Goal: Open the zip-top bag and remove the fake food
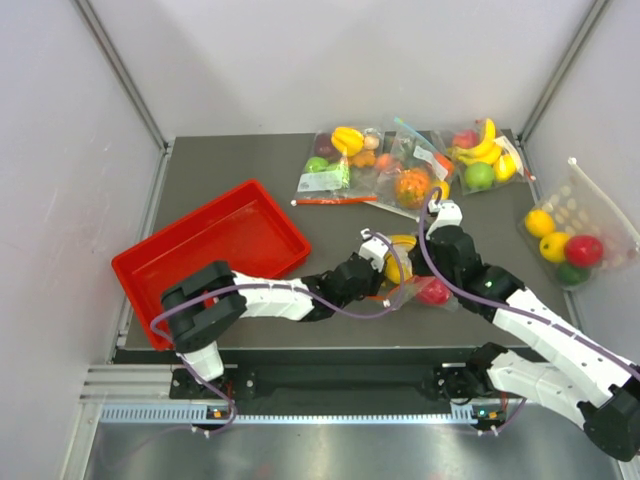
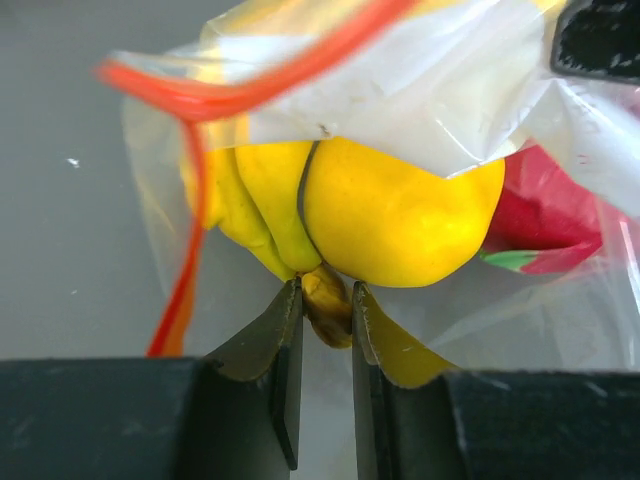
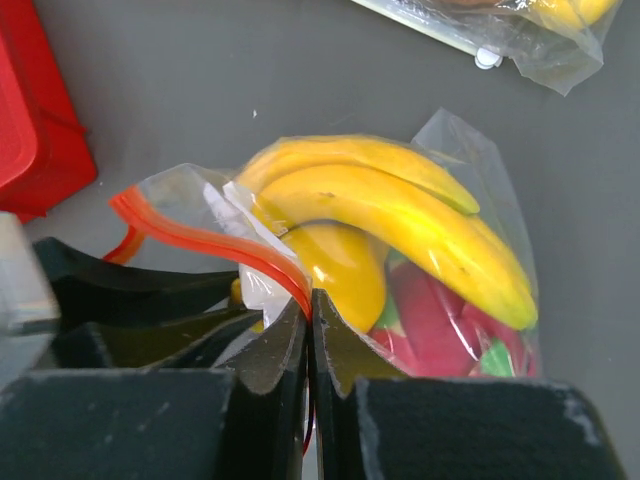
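Observation:
The zip-top bag lies at the table's middle front, its red-orange zip strip pulled open. My left gripper reaches into the mouth and is shut on the brown stem of the yellow banana. The rounded yellow fruit and the pink-red dragon fruit lie behind it inside the bag. My right gripper is shut on the zip strip at the upper lip. In the right wrist view the banana and dragon fruit show through the plastic. In the top view both grippers meet at the bag.
A red tray stands at the left, also in the right wrist view. Several other bags of fruit lie along the back. A dotted pouch with fruit lies at the right. A thin red strip lies on the table.

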You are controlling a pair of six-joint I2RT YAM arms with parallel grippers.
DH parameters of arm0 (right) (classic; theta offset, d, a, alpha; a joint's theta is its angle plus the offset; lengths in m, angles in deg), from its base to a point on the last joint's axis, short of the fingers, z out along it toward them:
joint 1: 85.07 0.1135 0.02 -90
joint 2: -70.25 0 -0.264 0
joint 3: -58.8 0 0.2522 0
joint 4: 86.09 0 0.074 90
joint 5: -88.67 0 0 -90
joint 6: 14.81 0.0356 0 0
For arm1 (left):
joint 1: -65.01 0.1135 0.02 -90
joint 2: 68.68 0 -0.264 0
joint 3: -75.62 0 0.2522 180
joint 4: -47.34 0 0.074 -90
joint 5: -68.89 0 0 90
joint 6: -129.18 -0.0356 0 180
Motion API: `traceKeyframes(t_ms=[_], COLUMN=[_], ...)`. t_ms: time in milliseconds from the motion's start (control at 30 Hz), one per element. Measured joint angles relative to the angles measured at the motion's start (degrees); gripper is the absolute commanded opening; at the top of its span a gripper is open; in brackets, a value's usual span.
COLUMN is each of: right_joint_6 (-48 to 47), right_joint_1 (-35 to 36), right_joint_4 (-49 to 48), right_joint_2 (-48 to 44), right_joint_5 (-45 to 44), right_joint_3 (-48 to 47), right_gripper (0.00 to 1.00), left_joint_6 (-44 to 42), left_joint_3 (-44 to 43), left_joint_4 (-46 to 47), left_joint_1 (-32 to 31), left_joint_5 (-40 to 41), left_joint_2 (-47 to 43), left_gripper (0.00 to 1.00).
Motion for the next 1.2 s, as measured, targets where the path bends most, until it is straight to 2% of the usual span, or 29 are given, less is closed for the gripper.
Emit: traceKeyframes(t_ms=[67, 133, 167, 233, 367, 467, 800, 933, 1000, 1033, 1167, 1200], right_joint_6=[0.0, -0.1, -0.3, -0.8, -1.4, -1.5, 0.3, 0.7, 0.3, 0.3, -0.9, -1.1], right_joint_1=[0.0, 0.0, 0.0, 0.0, 0.0, 0.0, 0.0, 0.0, 0.0, 0.0, -0.5, -0.6], right_joint_4=[0.1, 0.1, 0.1, 0.3, 1.6, 2.2, -1.4, -4.5, -6.6, -7.4, -10.4, -10.8], right_joint_2=[0.0, 0.0, 0.0, -0.3, -2.3, -4.3, -4.3, -1.0, 1.4, 2.3, 5.2, 5.6], right_joint_5=[0.0, 0.3, 0.4, 1.0, 1.8, 1.7, 5.0, 7.6, 8.5, 8.7, 7.9, 7.6], right_joint_3=[0.0, 0.0, 0.0, 0.0, 0.0, 0.0, 5.4, 6.9, 7.0, 7.0, 6.9, 6.9], right_gripper=[0.07, 0.19, 0.43, 0.68, 0.82, 0.86, 0.87, 0.82, 0.66, 0.53, 0.14, 0.11], left_joint_6=[0.2, 0.4, 0.4, 0.5, 0.8, 1.3, 1.6, 1.6, 1.6, 1.6, 1.7, 1.8], left_joint_3=[0.7, 0.9, 0.9, 1.0, 1.2, 1.9, 5.0, 5.0, 5.0, 5.0, 5.0, 5.0], left_joint_4=[-0.9, -1.6, -1.7, -1.9, -2.2, -2.2, -2.7, -2.8, -2.8, -2.9, -3.4, -3.6], left_joint_1=[0.6, 1.7, 2.4, 4.2, 7.6, 9.9, 14.7, 15.3, 15.5, 15.5, 16.2, 16.4], left_joint_5=[-0.5, -1.5, -2.0, -3.0, -5.1, -6.8, -11.9, -13.4, -14.2, -14.6, -15.6, -16.0], left_joint_2=[-1.9, -3.1, -3.4, -3.8, -4.2, -5.0, -9.3, -9.7, -9.7, -9.7, -9.8, -9.8], left_gripper=[0.00, 0.00, 0.00, 0.00, 0.00, 0.00, 0.00, 0.00, 0.00, 0.00, 0.00, 0.00])
